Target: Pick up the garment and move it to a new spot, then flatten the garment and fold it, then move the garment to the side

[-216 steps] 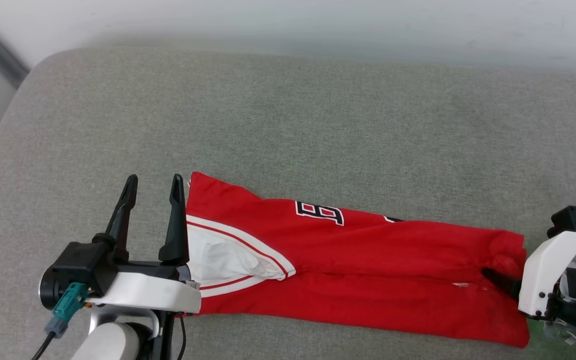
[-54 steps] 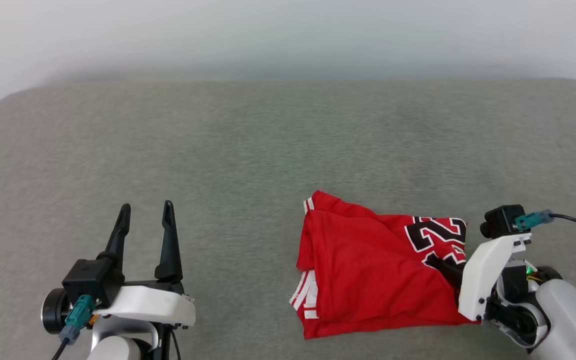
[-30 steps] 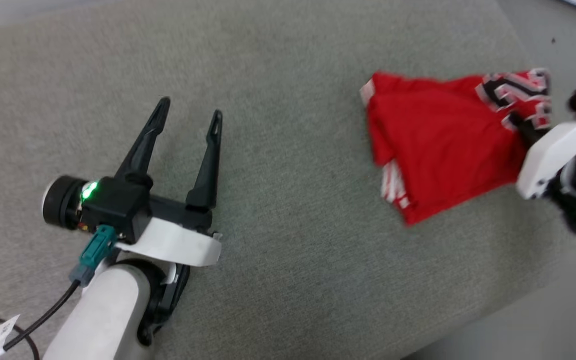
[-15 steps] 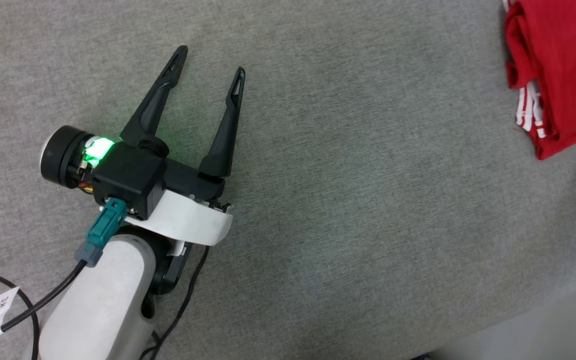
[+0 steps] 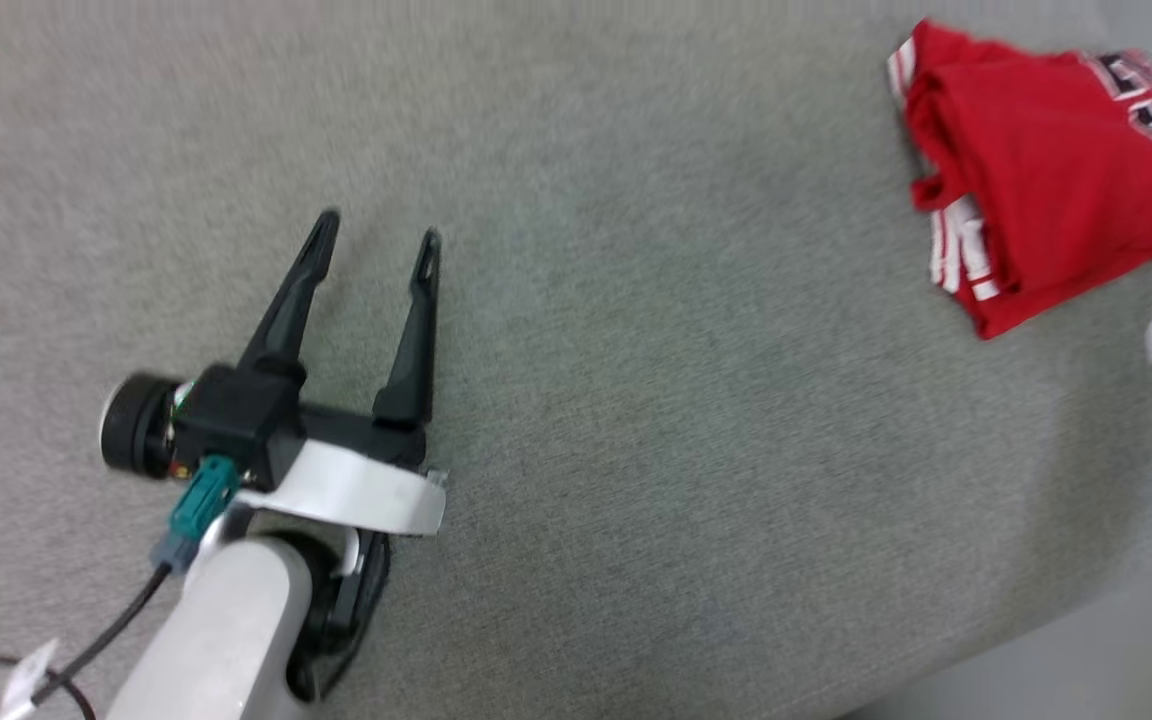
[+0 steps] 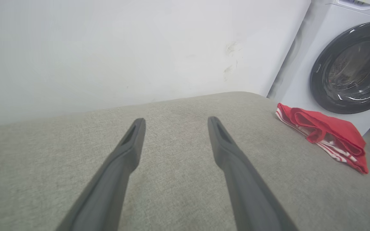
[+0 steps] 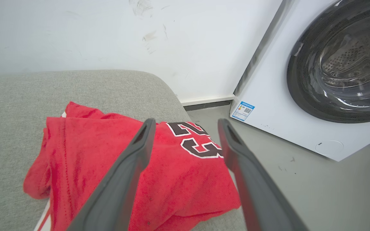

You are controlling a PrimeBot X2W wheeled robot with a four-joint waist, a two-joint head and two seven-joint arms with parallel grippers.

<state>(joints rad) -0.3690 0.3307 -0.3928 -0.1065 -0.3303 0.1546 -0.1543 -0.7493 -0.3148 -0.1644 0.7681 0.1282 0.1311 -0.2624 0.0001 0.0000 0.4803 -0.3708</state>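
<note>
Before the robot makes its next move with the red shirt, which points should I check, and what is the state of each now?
1. Right gripper free of the garment: ok, jaws apart, no cloth between them.
2. Garment folded: ok, a compact bundle, layers slightly uneven.
3. Garment at the side: ok, at the cushion end near the washing machine.
4. Garment wholly on the cushion: cannot tell, one corner reaches the edge.
5. Left gripper open, empty, apart from the garment: ok.
</note>
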